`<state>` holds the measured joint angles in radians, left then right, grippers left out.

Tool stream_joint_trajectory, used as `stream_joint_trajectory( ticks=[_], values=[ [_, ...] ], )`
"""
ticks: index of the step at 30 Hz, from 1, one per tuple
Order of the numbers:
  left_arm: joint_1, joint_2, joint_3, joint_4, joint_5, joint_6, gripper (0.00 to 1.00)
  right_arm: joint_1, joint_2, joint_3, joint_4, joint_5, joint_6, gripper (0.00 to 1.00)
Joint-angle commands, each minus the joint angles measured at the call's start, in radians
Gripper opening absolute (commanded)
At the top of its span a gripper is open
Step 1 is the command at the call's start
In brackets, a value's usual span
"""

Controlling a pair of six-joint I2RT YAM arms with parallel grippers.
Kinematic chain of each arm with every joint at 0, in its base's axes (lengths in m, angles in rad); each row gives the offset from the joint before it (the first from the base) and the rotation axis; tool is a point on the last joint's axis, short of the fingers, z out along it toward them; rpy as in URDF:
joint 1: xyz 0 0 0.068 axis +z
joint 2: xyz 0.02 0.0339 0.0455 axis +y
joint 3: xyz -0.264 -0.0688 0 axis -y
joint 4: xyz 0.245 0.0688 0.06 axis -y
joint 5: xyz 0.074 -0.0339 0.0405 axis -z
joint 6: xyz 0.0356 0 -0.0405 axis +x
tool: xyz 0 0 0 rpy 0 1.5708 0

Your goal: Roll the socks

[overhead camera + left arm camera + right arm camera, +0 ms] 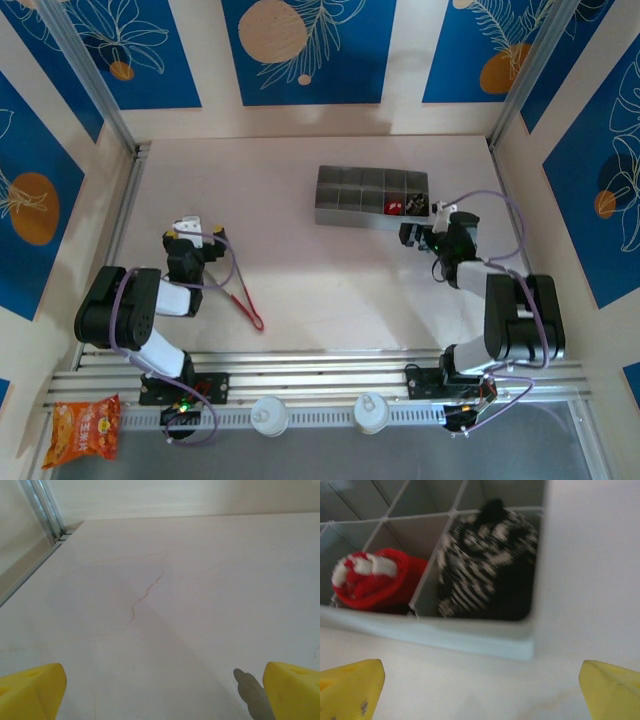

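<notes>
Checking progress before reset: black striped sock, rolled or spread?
Rolled: the black striped sock is a compact bundle in the end compartment of the divided box, red sock in the next one.

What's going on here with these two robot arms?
Neither arm is holding anything. The right gripper hangs open in front of the grey divided tray, where the red sock and the black striped sock sit bundled in neighbouring compartments. The left gripper is open over bare table, the red tongs lying beside it.
</notes>
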<state>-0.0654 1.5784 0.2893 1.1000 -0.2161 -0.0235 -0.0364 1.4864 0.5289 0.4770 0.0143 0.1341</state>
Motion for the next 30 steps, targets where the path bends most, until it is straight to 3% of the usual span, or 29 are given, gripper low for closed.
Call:
stream_joint_trajectory(
  ticks=[1,4,6,12,30],
  values=[
    [0.006,-0.014,0.006,-0.010,0.020,0.008,1.00,-0.001,0.023,0.035,0.060,-0.048,-0.026,0.99],
    [0.006,-0.014,0.005,-0.008,0.020,0.008,1.00,0.004,0.009,-0.070,0.238,-0.045,-0.036,0.99],
    [0.007,-0.014,0.002,-0.003,0.021,0.008,1.00,0.014,0.057,-0.173,0.490,-0.077,-0.044,0.99],
    [0.007,-0.014,0.001,-0.003,0.023,0.008,1.00,0.036,0.040,-0.109,0.326,0.046,-0.040,0.99],
    [0.000,-0.014,0.037,-0.070,0.008,0.014,1.00,0.030,0.036,-0.107,0.316,0.034,-0.036,0.99]
  ],
)
